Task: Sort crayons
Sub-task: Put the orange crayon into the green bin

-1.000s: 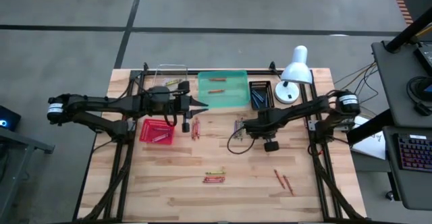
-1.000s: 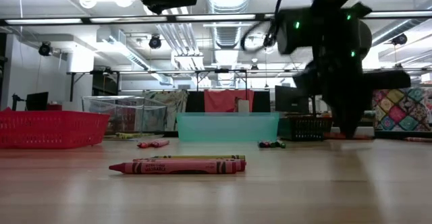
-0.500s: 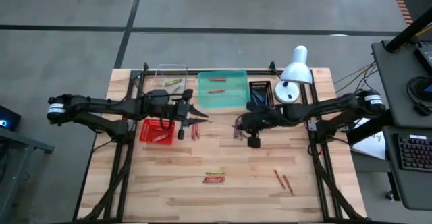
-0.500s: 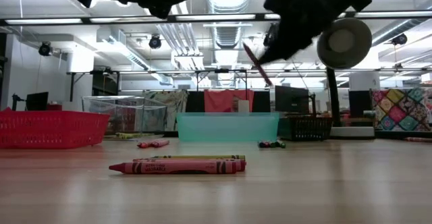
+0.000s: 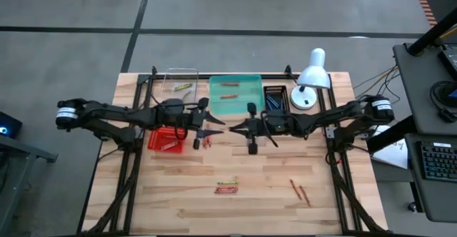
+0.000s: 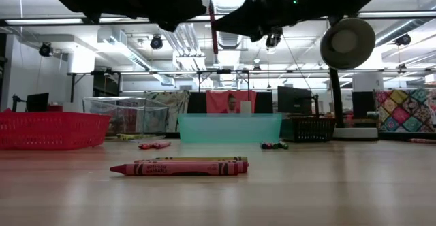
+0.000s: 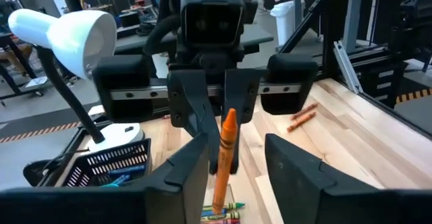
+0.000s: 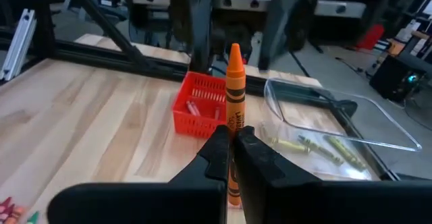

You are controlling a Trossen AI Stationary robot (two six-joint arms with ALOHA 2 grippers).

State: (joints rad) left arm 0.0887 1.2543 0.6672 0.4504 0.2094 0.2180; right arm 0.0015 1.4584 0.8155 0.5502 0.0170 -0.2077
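An orange crayon stands upright in the air over the table's middle, with my right gripper shut on it. My left gripper faces it from the table's left, open, one finger on either side of the crayon and apart from it. In the high view the two grippers meet tip to tip. More crayons lie flat on the table: red ones by the red basket, a small row near the front, two at the front right. My right gripper pinches the orange crayon's lower half between its two fingers. The fingers run level from the table's right and lie across the crayon. The crayon stands upright, point up, lifted clear, its lower end showing below the fingers.
A red mesh basket sits under the left arm. At the back stand a clear tray with yellow-green crayons, a teal tray, a black basket and a white lamp. Bare wood lies at the table's front.
My right gripper has risen and tipped from pointing down to level, swinging toward the table's left with the orange crayon, which now stands upright before my left gripper. My left gripper has sunk a little and opened around the crayon.
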